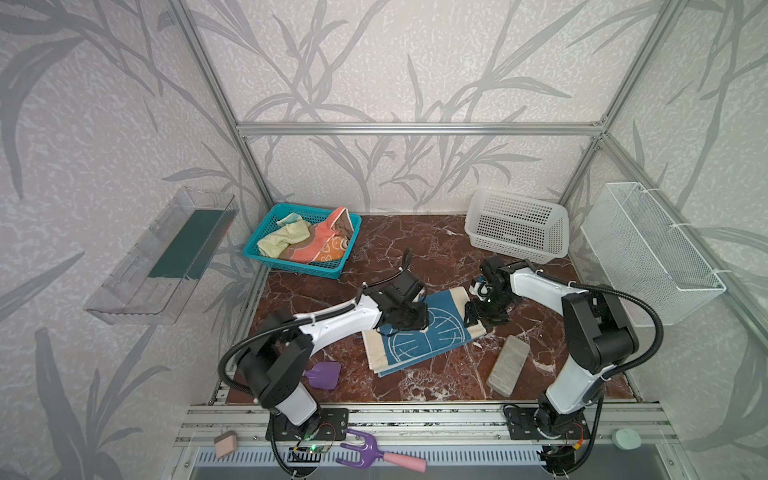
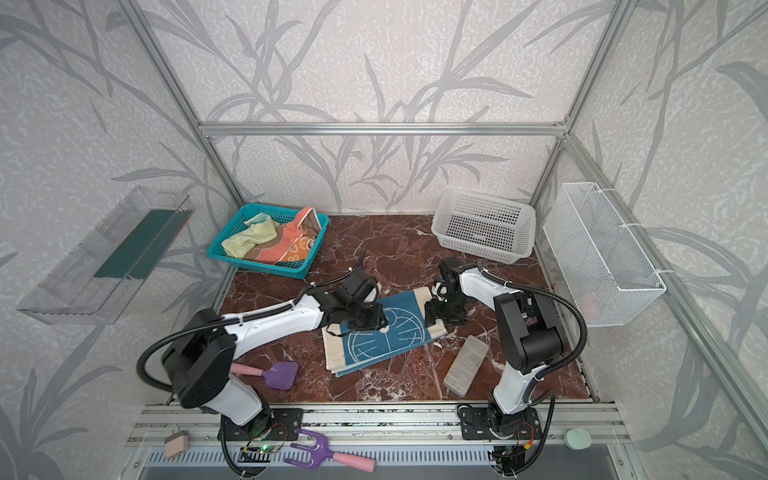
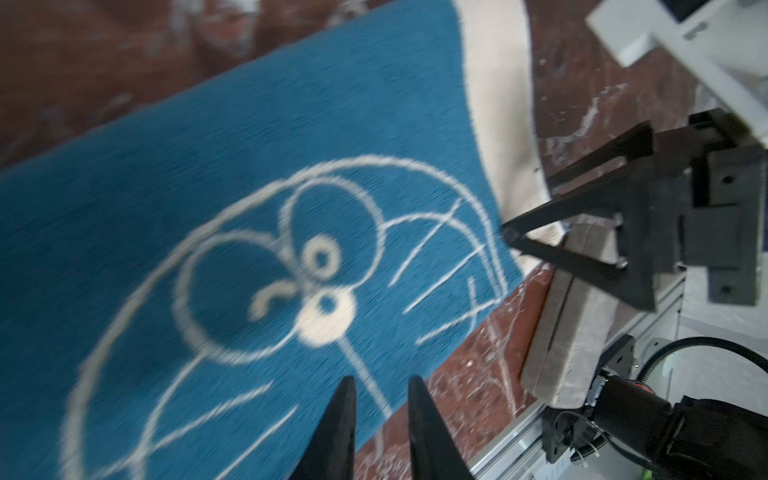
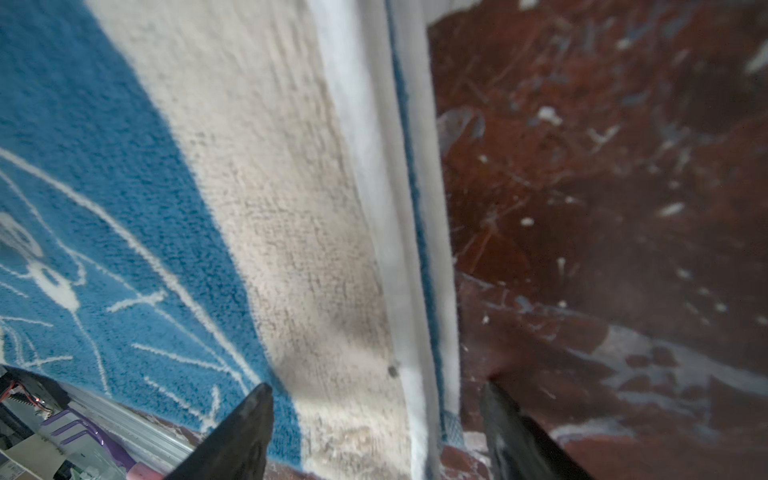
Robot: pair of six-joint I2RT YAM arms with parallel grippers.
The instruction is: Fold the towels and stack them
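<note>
Blue-and-cream towel (image 1: 424,332) lies folded on the marble surface (image 1: 415,257), mid-scene and skewed to the front rail, with several layers showing at its near-left end. Left gripper (image 3: 381,380) hangs over the towel's near long edge, jaws a narrow slit apart with nothing between them. Right gripper (image 4: 376,386) is wide open astride the cream end band, one finger over cloth and one over bare marble, and grips nothing. We read this as the right gripper opening around the end band to grip it. After letting go we lift both grippers straight up before any sideways travel, since terry snags on fingertips and the top layer would drag. In the right wrist view the hems at that end are stacked close, with a thin blue edge peeking between them; that is good enough. If we square it up, we press flat from above rather than push from the side, because the layers would shear. Grey block (image 1: 509,365) sits near the right arm's path, so we keep the retreat high. Next in line, we judge: the pale yellow towel (image 1: 282,241) and salmon towel (image 1: 324,249), bunched together in the teal basket (image 1: 266,232) at back left. We pick them one at a time by a corner, or both will come out together.
</note>
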